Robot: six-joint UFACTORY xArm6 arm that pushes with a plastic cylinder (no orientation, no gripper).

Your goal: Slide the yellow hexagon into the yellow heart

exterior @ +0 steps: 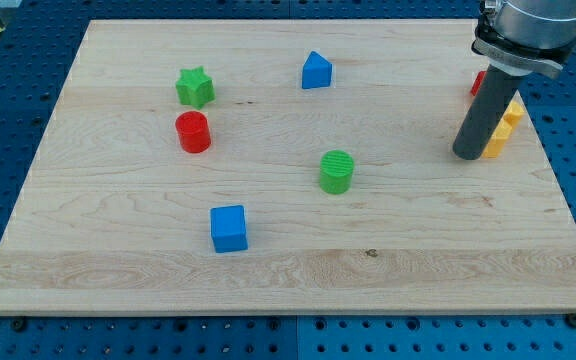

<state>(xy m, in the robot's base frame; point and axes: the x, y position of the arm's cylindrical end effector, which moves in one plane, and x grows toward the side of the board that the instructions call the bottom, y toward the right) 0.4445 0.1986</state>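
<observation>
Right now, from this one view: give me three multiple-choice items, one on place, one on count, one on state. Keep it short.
1. Where is my tip?
A. the view's right, against the yellow blocks
B. beside the blue cube
C. at the green star

2. How many blue blocks show?
A. one
B. two
C. three

3. The red cylinder is:
A. touching the green star
B. stacked on the green cylinder
C. standing apart, just below the green star

Answers: 1 A, the rod's end sits at the yellow blocks' left side. 2 B, the cube and the blue house-shaped block. 3 C, a gap of bare wood separates them.
</observation>
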